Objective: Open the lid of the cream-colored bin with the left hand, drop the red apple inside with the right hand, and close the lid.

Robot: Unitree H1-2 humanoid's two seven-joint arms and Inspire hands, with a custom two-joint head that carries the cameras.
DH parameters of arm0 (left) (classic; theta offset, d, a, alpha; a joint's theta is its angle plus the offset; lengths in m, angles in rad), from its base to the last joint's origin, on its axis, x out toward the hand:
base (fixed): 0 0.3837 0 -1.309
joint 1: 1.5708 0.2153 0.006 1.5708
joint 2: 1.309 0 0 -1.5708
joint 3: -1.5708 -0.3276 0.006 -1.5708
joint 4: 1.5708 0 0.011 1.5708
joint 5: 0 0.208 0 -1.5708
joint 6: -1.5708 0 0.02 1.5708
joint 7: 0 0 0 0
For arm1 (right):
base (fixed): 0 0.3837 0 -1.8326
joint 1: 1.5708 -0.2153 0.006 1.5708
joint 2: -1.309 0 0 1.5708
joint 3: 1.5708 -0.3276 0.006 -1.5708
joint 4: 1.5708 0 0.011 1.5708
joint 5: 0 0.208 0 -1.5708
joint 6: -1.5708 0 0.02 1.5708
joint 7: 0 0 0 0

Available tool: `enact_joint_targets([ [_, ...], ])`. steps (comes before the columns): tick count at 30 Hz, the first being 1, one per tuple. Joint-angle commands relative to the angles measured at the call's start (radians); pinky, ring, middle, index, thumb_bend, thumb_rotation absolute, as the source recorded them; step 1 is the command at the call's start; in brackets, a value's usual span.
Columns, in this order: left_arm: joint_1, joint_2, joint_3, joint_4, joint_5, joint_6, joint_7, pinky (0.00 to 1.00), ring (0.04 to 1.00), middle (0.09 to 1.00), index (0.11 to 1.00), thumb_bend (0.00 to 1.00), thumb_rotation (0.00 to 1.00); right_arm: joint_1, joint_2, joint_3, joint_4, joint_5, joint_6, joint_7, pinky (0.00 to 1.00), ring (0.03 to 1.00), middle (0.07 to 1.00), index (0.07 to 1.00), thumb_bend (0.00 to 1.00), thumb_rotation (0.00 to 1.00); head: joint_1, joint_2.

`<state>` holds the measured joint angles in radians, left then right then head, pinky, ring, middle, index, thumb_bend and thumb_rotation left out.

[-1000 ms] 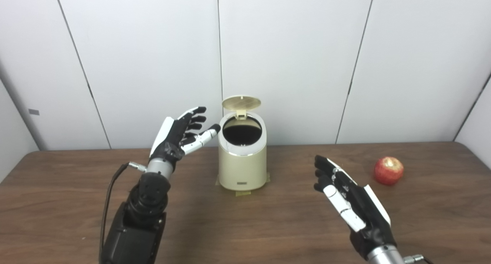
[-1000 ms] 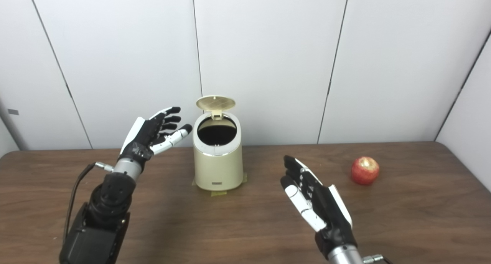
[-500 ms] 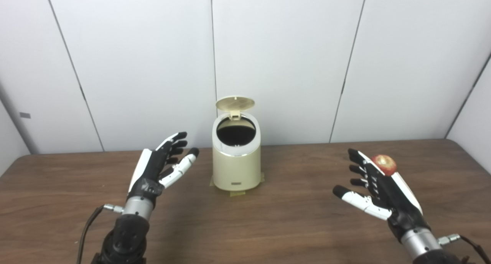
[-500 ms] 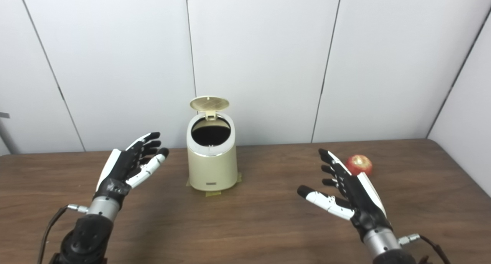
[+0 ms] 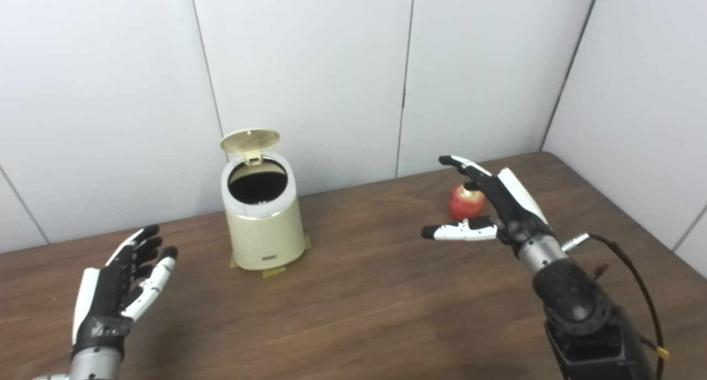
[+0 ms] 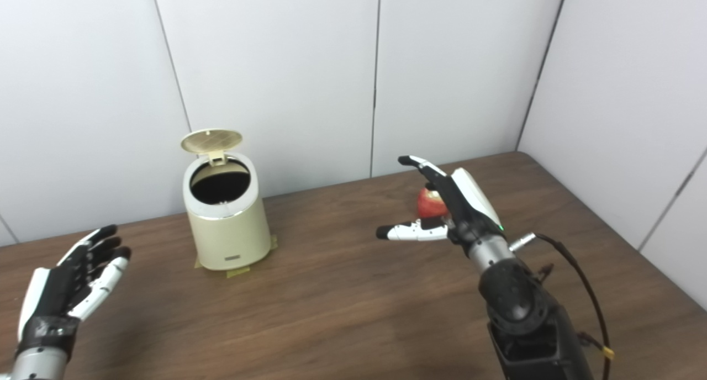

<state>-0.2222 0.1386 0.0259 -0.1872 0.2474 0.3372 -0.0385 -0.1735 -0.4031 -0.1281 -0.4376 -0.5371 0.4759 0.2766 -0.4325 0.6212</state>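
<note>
The cream-colored bin point(image 5: 264, 231) stands near the table's back edge, left of centre. Its round lid point(image 5: 249, 140) is tipped up on the rear hinge, and the dark inside shows. The red apple point(image 5: 465, 202) lies on the table at the right. My right hand point(image 5: 489, 206) is open and hovers just in front of and above the apple, hiding part of it; thumb and fingers are spread and hold nothing. My left hand point(image 5: 119, 291) is open, low at the front left, well away from the bin.
The brown wooden table point(image 5: 359, 302) reaches white wall panels behind and on the right. A black cable point(image 5: 635, 286) loops from my right wrist. Tape strips point(image 5: 273, 271) show at the bin's base.
The camera has swung right. My right hand moved out to the apple. My left hand dropped back from the bin toward the front left. The lid stays up.
</note>
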Motion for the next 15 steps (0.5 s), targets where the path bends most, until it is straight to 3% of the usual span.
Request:
enact_joint_targets([
  [1, -0.020, 0.015, 0.008, -0.054, -0.011, -0.003, 0.001, 0.89, 0.877, 0.851, 0.874, 0.40, 0.44, -0.048, -0.044, -0.006, 0.009, -0.041, -0.008, -0.012, 0.88, 0.923, 0.905, 0.856, 0.85, 0.25, -0.006, 0.002],
  [4, 0.004, 0.024, 0.019, -0.086, -0.034, 0.016, -0.014, 0.91, 0.888, 0.859, 0.885, 0.41, 0.43, -0.070, -0.068, 0.000, 0.041, -0.059, -0.008, -0.010, 0.88, 0.927, 0.909, 0.845, 0.87, 0.21, -0.018, 0.003],
  [8, 0.029, 0.036, 0.023, -0.126, -0.050, 0.044, -0.025, 0.86, 0.880, 0.869, 0.888, 0.38, 0.39, -0.108, -0.101, 0.010, 0.095, -0.089, -0.008, -0.007, 0.92, 0.938, 0.903, 0.835, 0.89, 0.16, -0.044, 0.006],
  [15, 0.076, 0.068, 0.020, -0.171, -0.064, 0.052, -0.055, 0.83, 0.887, 0.887, 0.893, 0.35, 0.39, -0.173, -0.148, 0.041, 0.204, -0.161, -0.007, 0.016, 0.83, 0.928, 0.904, 0.821, 0.89, 0.16, -0.066, 0.014],
])
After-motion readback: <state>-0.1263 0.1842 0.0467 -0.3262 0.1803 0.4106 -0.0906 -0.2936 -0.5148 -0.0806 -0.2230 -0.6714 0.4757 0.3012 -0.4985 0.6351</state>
